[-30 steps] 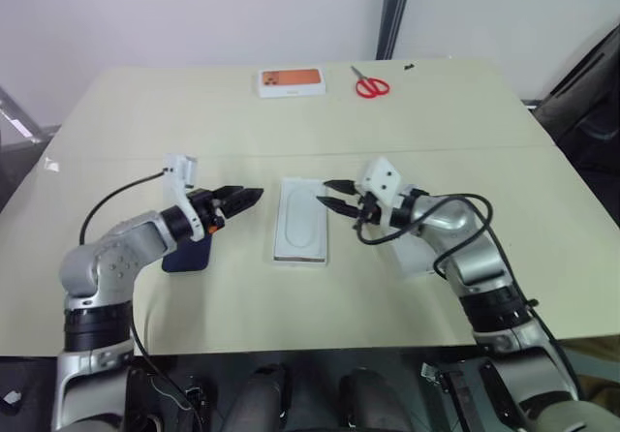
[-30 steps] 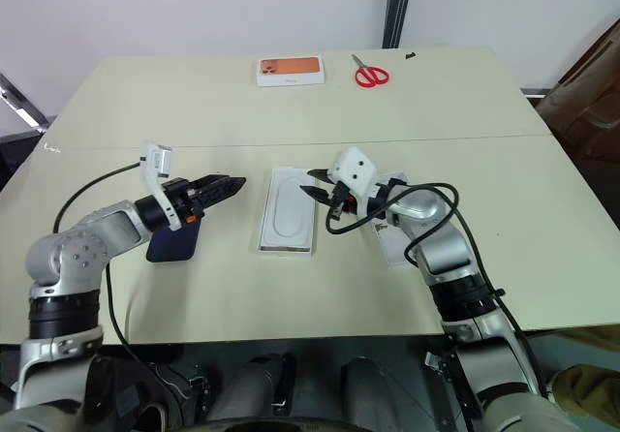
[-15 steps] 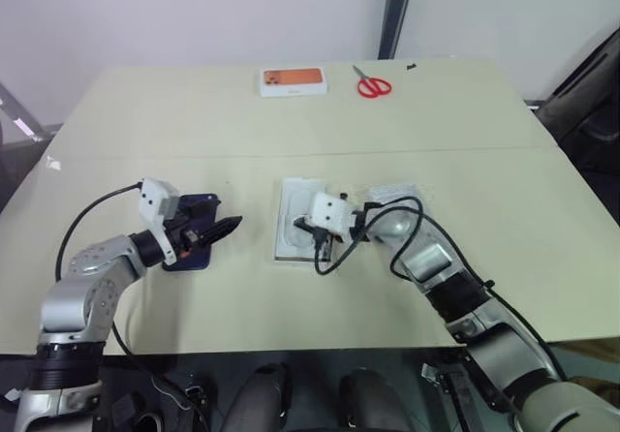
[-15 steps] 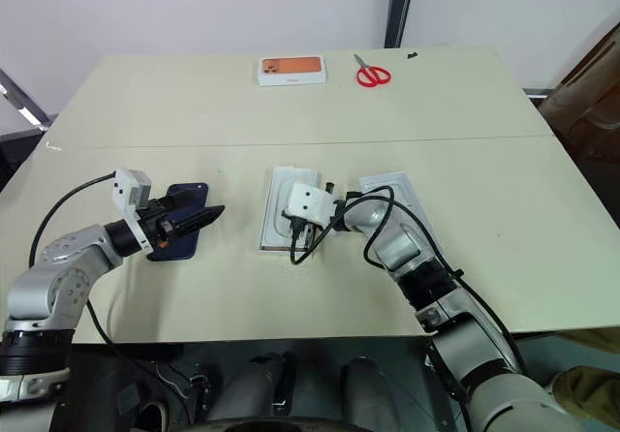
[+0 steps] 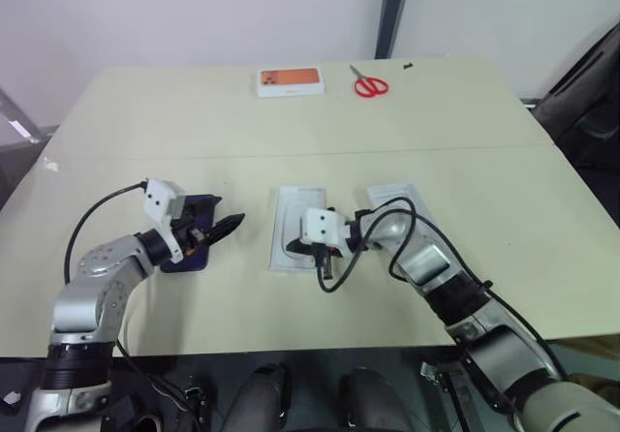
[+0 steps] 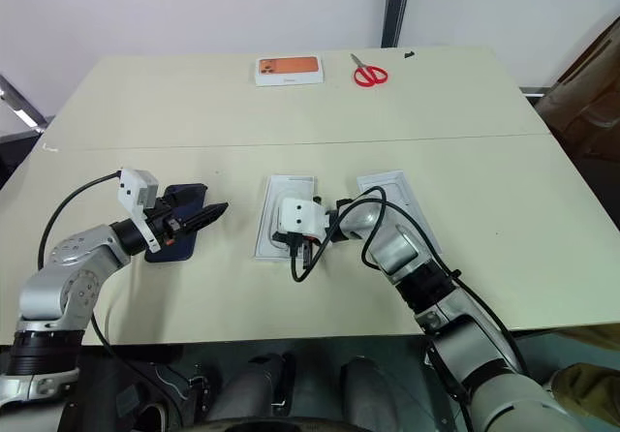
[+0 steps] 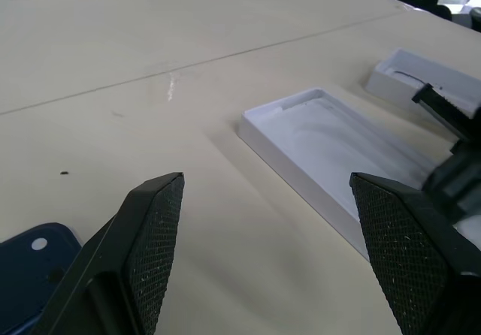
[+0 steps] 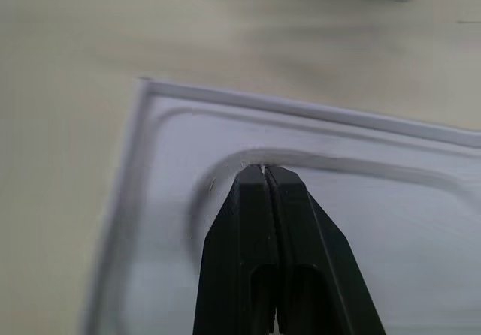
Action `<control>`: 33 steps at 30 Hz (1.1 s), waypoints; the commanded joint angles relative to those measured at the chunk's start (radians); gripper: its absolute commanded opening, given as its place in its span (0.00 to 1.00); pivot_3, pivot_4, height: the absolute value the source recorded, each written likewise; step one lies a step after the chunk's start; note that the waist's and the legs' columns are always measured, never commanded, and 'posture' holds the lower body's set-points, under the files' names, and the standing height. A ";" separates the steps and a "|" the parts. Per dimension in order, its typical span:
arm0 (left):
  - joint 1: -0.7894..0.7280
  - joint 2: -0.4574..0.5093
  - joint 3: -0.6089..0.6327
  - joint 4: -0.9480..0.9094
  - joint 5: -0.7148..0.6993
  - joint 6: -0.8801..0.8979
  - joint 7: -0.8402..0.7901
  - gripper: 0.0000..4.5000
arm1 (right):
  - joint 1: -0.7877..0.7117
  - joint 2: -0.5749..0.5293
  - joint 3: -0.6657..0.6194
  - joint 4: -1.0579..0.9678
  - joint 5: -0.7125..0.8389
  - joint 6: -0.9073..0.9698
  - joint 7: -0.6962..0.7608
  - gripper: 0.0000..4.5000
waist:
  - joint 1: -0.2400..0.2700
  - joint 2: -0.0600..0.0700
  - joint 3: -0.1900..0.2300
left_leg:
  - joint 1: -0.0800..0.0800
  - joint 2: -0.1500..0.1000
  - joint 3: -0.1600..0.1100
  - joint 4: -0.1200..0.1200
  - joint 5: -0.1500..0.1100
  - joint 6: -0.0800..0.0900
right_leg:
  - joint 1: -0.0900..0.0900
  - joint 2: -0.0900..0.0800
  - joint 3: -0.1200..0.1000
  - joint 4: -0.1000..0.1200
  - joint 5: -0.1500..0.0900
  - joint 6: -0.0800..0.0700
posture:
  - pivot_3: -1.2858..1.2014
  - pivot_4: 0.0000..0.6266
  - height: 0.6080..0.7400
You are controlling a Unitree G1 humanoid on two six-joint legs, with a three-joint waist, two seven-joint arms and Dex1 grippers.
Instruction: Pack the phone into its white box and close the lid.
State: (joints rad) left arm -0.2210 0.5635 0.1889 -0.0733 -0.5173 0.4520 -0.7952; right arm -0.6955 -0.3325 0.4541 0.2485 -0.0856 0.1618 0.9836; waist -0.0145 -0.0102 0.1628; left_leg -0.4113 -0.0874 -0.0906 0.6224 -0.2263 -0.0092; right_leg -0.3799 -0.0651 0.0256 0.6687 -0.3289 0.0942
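The packing looks to be at an early step. The phone (image 5: 191,255) is not yet in any box, and the right gripper (image 8: 264,171) is busy at the white moulded insert (image 5: 298,209) in the middle of the table (image 5: 291,132). Its fingers are pressed fully together and hold nothing, with the tips on the rim of the insert's rounded recess.

The left gripper (image 5: 231,226) hovers low with its fingers spread wide and nothing between them. The phone lies flat on the table at about 8 o'clock from those fingertips, just behind and beside them. The insert is at 3 o'clock, clearly apart.

A second white tray (image 5: 397,198) lies at 2 o'clock from the insert. Whether it is the box or the lid cannot be told.

Next, the insert probably has to be lifted or slid aside. The closed tips would need to part and catch its thin edge. The left gripper would then draw back over the phone and close on its long sides.
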 commanded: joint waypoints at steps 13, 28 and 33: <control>-0.072 0.196 0.163 0.227 -0.143 0.300 -0.067 0.83 | -0.134 0.183 -0.120 0.042 0.029 0.033 -0.216 0.01 | -0.018 0.000 0.000 | 0.000 0.000 0.001 -0.002 0.002 -0.003 | -0.005 0.001 0.001 0.006 0.000 0.000 | 0.52 0.24 0.95; -0.102 0.353 0.049 0.473 -0.024 0.372 -0.202 0.83 | -0.228 0.436 0.075 0.203 -0.042 0.302 -0.177 0.01 | -0.030 -0.001 0.000 | 0.000 0.000 0.001 -0.007 0.006 -0.009 | -0.012 0.000 0.001 0.013 0.000 0.000 | 0.52 0.24 0.95; -0.131 0.328 0.018 0.485 -0.021 0.432 -0.207 0.83 | -0.222 0.469 0.115 0.265 -0.096 0.319 -0.232 0.01 | -0.028 -0.002 -0.001 | 0.000 0.000 0.000 -0.008 0.006 -0.009 | -0.012 0.000 0.001 0.014 0.000 0.000 | 0.52 0.24 0.95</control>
State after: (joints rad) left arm -0.3523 0.8999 0.2266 0.4045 -0.5455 0.8499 -1.0000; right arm -0.9051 0.1144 0.5607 0.5120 -0.1698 0.4850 0.7728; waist -0.0423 -0.0119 0.1623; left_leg -0.4116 -0.0873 -0.0902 0.6148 -0.2209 -0.0179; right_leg -0.3921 -0.0648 0.0266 0.6825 -0.3291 0.0939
